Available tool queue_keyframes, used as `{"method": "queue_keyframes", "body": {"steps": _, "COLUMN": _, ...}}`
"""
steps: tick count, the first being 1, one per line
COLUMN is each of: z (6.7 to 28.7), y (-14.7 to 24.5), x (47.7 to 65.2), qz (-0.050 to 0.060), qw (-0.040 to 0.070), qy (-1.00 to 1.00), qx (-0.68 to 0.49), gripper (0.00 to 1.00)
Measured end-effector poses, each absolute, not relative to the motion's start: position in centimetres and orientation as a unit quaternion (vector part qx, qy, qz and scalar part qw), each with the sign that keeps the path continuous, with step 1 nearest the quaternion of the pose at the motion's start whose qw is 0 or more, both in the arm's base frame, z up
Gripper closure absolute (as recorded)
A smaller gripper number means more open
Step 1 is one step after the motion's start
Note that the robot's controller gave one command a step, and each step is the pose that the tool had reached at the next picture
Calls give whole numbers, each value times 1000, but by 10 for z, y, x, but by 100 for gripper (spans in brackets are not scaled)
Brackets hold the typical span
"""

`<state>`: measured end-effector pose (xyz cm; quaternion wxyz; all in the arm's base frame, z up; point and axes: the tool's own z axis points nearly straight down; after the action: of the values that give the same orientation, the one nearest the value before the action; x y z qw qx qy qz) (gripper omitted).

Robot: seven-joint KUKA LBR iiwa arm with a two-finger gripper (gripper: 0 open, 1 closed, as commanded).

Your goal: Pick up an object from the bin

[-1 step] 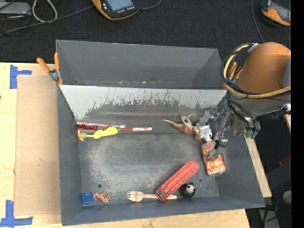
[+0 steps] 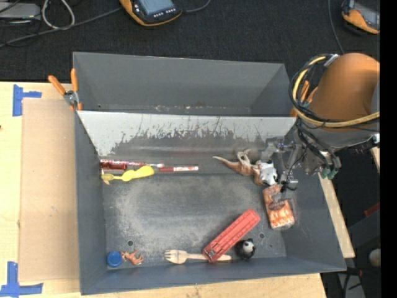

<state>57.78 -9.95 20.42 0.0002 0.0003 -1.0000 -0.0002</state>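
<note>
The grey metal bin (image 2: pixel 186 85) is holding at least ten loose things, one of each, on its scuffed floor: a red ribbed bar (image 2: pixel 231 235) slanting near the front, a thin red-and-white stick (image 2: pixel 180 168) along the back with a yellow rubbery figure (image 2: pixel 133 174) touching it, a brown dinosaur (image 2: pixel 243 162), a white-and-dark figure beside it, a flat orange printed packet (image 2: pixel 280 215) by the right wall, a pale fork (image 2: pixel 180 257), a black-and-white ball (image 2: pixel 247 248) beside the bar, and a round blue cap (image 2: pixel 113 259) and tiny orange figure (image 2: pixel 132 257) in the front left corner. The gripper (image 2: pixel 286 184) is hanging at the right, just over the packet's upper end and near the dinosaur. Whether it is apart or together is not showing.
</note>
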Motion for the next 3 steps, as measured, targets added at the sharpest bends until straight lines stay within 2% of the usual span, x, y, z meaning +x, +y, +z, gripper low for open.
{"method": "queue_keyframes", "body": {"steps": 1, "z": 140, "y": -77, "x": 556, "qz": -1, "qw": 0, "qy": -997, "qx": 75, "gripper": 0}}
{"method": "queue_keyframes", "body": {"steps": 2, "z": 140, "y": -52, "x": 526, "qz": 0, "qw": -2, "qy": -975, "qx": 223, "gripper": 0}}
{"method": "queue_keyframes", "body": {"steps": 3, "z": 123, "y": -29, "x": 510, "qz": -2, "qw": 3, "qy": -972, "qx": 235, "gripper": 0}}
